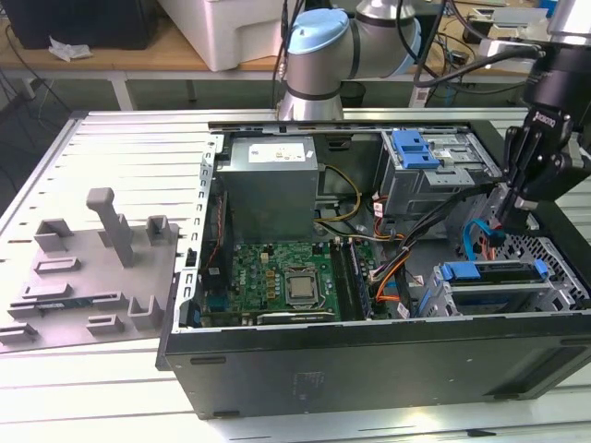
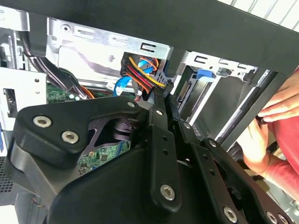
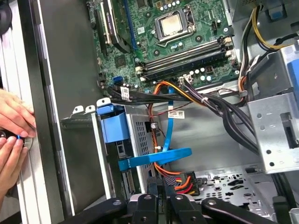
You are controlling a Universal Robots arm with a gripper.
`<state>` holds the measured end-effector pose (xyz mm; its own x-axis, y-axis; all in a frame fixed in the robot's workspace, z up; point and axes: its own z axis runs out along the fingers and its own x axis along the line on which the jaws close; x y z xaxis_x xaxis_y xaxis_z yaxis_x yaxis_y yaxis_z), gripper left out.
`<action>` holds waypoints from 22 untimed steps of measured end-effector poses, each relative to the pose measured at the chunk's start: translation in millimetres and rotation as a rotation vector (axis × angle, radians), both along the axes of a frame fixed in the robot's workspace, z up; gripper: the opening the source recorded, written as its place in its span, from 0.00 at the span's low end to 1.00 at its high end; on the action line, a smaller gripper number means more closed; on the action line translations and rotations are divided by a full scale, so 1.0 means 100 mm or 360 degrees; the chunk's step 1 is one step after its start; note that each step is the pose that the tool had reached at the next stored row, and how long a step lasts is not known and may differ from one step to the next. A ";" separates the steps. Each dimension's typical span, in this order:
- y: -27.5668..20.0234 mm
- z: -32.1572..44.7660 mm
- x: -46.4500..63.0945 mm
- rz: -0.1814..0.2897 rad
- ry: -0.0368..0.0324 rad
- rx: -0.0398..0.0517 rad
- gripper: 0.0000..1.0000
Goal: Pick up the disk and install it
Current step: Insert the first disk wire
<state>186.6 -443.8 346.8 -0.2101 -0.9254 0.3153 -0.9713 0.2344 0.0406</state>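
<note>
The disk (image 1: 491, 274), in its blue carrier, sits in the metal drive cage at the case's front corner, on the exterior view's right. In the first wrist view its blue carrier tab (image 3: 113, 127) sticks out of the cage. My gripper (image 1: 500, 224) hangs just above the cage among the cables. In both wrist views its black fingers (image 3: 164, 187) are pressed together, tips right beside a black power connector (image 3: 184, 181) with red, yellow and orange wires. I cannot tell whether the tips pinch that connector (image 2: 140, 74). A flat blue data cable (image 3: 156, 158) crosses just beyond the fingertips.
The open case (image 1: 369, 369) holds a motherboard (image 1: 286, 277), a grey power supply (image 1: 272, 180) and an upper bay with a blue bracket (image 1: 413, 148). A person's hands (image 3: 14, 126) are beyond the case's outer edge. A grey fixture plate (image 1: 88, 272) lies on the exterior view's left.
</note>
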 end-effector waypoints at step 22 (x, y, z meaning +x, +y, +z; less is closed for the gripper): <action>-0.217 0.002 -0.19 0.0043 -0.0108 0.0023 0.16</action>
<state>167.1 -465.5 347.0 -0.2056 -0.9353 0.2879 -0.9779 0.2080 -0.0225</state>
